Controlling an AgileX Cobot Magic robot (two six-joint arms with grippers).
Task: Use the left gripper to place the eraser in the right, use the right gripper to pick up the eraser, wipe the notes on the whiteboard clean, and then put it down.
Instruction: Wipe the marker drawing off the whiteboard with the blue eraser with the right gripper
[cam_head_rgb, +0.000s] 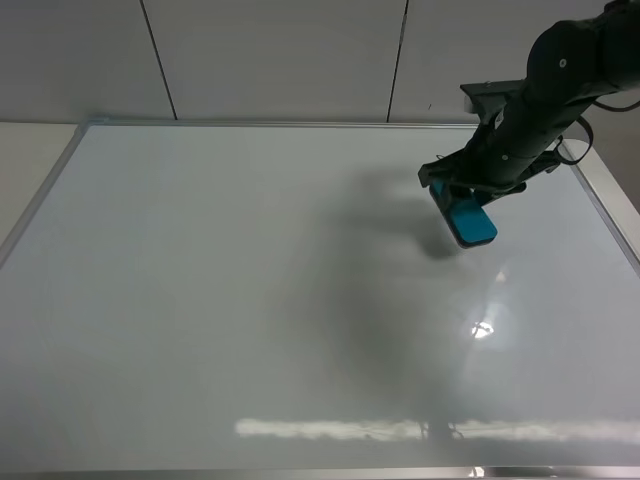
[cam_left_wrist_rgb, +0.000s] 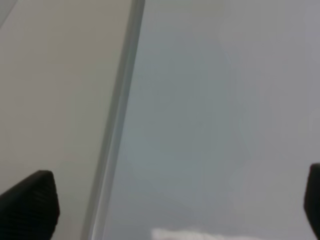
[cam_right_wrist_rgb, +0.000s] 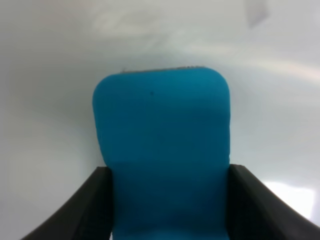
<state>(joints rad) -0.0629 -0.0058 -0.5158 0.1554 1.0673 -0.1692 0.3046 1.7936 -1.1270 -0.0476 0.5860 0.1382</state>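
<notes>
Teal eraser (cam_head_rgb: 468, 222) clamped in jaws of the right gripper (cam_head_rgb: 452, 190), long axis straight out from them, over the whiteboard (cam_head_rgb: 250, 300). Left gripper (cam_left_wrist_rgb: 170, 200): jaws wide, empty.

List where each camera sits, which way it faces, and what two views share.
Exterior high: mounted high, looking down on the whiteboard; shows the right arm, right gripper shut on the eraser.
Left wrist: on the left arm, facing the whiteboard's frame; the open left gripper shows, empty.
Right wrist: on the right arm, looking along the eraser at the whiteboard; fingers flank it.
Shared: exterior high and right wrist both show the gripped eraser.
</notes>
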